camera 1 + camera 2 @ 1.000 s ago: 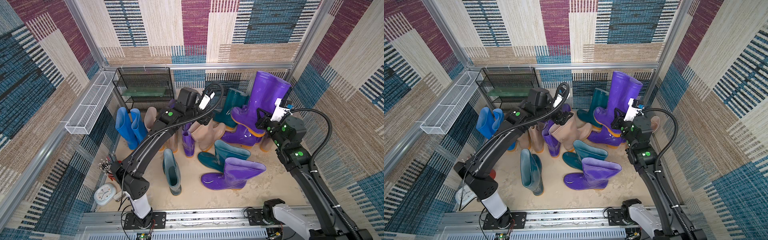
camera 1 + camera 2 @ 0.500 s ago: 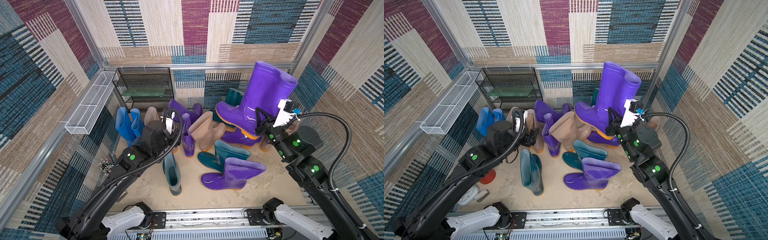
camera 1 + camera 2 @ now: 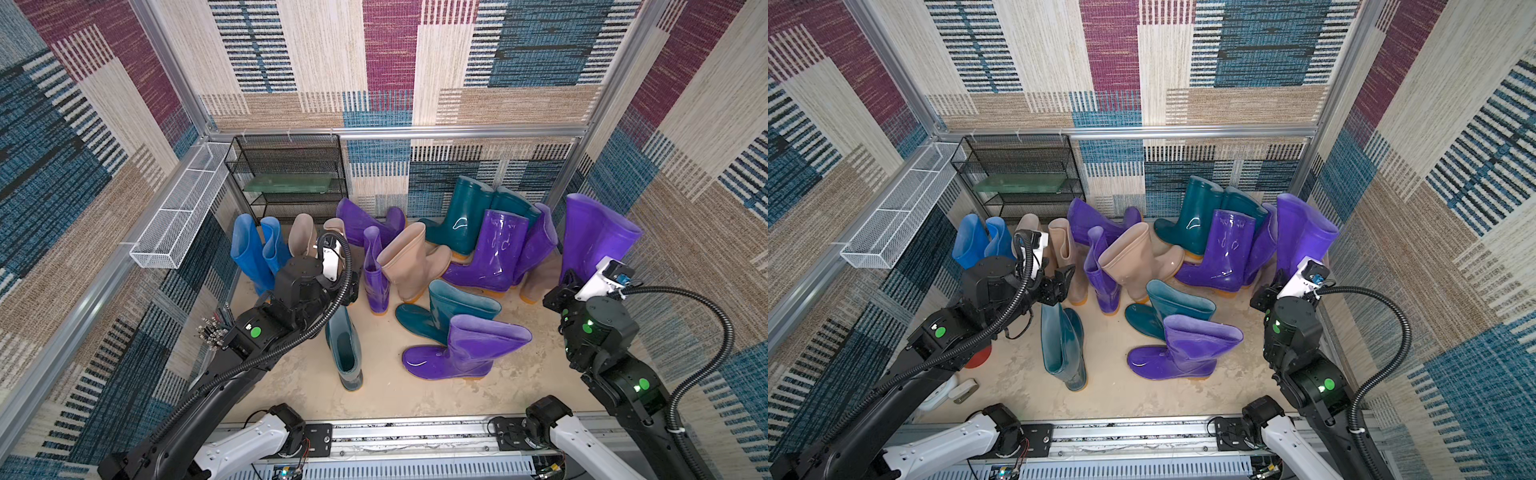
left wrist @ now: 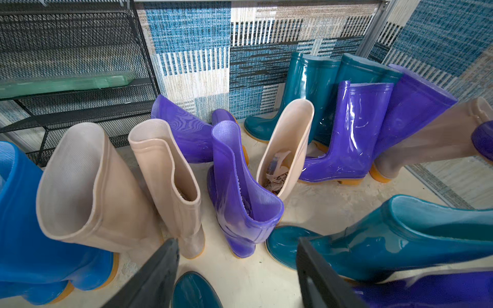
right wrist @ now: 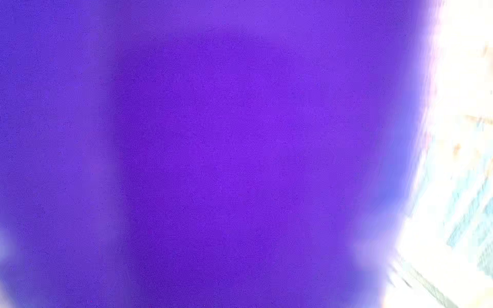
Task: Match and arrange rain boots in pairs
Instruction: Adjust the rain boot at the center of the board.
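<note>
Rain boots crowd the floor. A blue pair [image 3: 249, 249] and two beige boots [image 3: 301, 235] stand at the left. A small purple boot [image 3: 376, 270] and a beige boot [image 3: 409, 262] are mid-floor, with a teal pair [image 3: 465, 216] at the back. My left gripper [image 3: 1061, 282] [image 4: 237, 266] is open and empty, above the toe of a teal boot [image 3: 345, 349]. At the right wall my right gripper [image 3: 565, 286] is shut on the tall purple boot [image 3: 594, 237] [image 3: 1304, 237], which fills the right wrist view [image 5: 213, 149] and hides the fingers.
A black wire rack [image 3: 291, 174] stands at the back left and a white wire basket [image 3: 178, 220] hangs on the left wall. A teal boot [image 3: 449, 307] and a purple boot [image 3: 465, 349] lie at front centre. A metal rail [image 3: 415, 432] borders the front.
My left arm has pulled back from the middle of the pile to the front left, with its gripper open. My right arm carried the tall purple boot to the right wall.
</note>
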Tool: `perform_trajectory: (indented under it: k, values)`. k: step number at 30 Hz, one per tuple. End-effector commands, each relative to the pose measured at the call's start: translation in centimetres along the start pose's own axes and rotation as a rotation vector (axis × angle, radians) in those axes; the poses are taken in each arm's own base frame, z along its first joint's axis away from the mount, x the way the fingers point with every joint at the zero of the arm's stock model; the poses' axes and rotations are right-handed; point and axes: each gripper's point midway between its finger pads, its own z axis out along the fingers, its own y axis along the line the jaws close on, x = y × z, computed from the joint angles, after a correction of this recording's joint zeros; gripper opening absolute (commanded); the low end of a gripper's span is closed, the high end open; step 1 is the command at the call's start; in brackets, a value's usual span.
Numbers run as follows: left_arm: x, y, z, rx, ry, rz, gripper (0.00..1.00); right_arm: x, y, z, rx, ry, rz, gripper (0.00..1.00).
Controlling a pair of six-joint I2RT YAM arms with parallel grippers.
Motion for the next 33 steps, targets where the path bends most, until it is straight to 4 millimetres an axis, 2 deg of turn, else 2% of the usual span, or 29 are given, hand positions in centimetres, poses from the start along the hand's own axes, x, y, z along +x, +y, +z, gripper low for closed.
perform_trajectory:
  k: [1,3,7,9,14,17,21,22,24,25,27,30,33]
  values:
    - [-0.7,-0.3,-0.1,0.021,-0.045,-0.022,0.72,2.6,0.4,0.4,-0.033,0.065,0.089,0.00]
    - [-0.5,-0.2,-0.1,0.015,-0.050,-0.023,0.72,3.7,0.1,0.5,-0.032,0.079,0.092,0.00]
    - [-0.6,-0.2,-0.3,0.018,-0.053,-0.016,0.72,3.4,0.9,0.2,-0.089,0.066,0.080,0.00]
    - [-0.5,-0.2,-0.2,0.017,-0.051,-0.011,0.71,3.9,1.4,0.4,-0.108,0.088,0.056,0.00]
    - [-0.5,-0.3,-0.2,0.027,-0.062,-0.026,0.71,7.7,1.4,1.7,-0.082,0.181,0.032,0.00]
    - [-0.6,-0.4,-0.3,0.036,-0.061,-0.028,0.71,9.1,0.5,2.2,-0.043,0.191,0.030,0.00]
    - [-0.5,-0.6,-0.2,0.046,-0.063,-0.031,0.72,12.0,-0.9,3.4,-0.003,0.238,0.028,0.00]
    - [-0.3,-0.7,0.0,0.049,-0.058,-0.031,0.71,12.3,-1.1,3.7,-0.003,0.246,0.036,0.03]
    - [-0.2,-0.8,0.3,0.050,-0.051,-0.031,0.72,12.9,-1.3,4.2,-0.006,0.268,0.057,0.24]
    - [-0.1,-0.8,0.4,0.050,-0.047,-0.030,0.71,13.2,-1.4,4.5,-0.002,0.284,0.061,0.31]
    - [-0.1,-0.9,0.4,0.053,-0.045,-0.030,0.72,14.2,-2.0,4.8,0.021,0.318,0.060,0.56]
    - [-0.2,-0.8,0.2,0.049,-0.054,-0.030,0.72,14.2,-1.9,4.8,0.023,0.327,0.062,0.71]
    - [-0.3,-0.8,0.1,0.051,-0.055,-0.028,0.72,12.9,-1.6,4.5,0.010,0.309,0.068,0.77]
